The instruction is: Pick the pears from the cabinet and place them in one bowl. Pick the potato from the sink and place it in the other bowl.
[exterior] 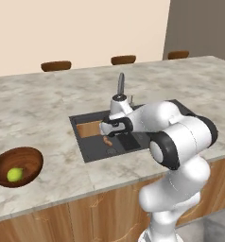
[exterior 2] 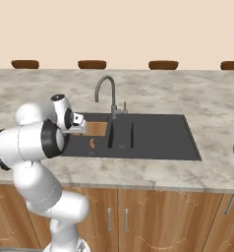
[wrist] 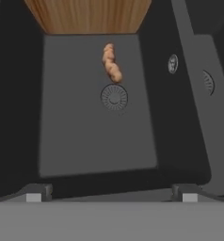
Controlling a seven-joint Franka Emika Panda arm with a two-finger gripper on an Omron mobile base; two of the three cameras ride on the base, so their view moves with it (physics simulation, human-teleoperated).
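Now we see a wooden board [wrist: 88, 16] at twelve o'clock in the sink [wrist: 95, 136] and the tap [exterior 2: 106, 91] behind; nothing blocks the potato [wrist: 111, 63], lying just above the drain [wrist: 114, 97], ahead of our gripper [wrist: 111, 194], jaws spread wide and empty. One round green fruit [exterior: 14, 175] sits in the bowl [exterior: 29, 158] on the table [exterior: 43, 108].

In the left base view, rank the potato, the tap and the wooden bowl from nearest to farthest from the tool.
1. The potato, in the sink's left basin just below the open tool.
2. The tap, upright behind the sink, past the tool.
3. The wooden bowl, far left on the counter near its front edge, holding a round green fruit.
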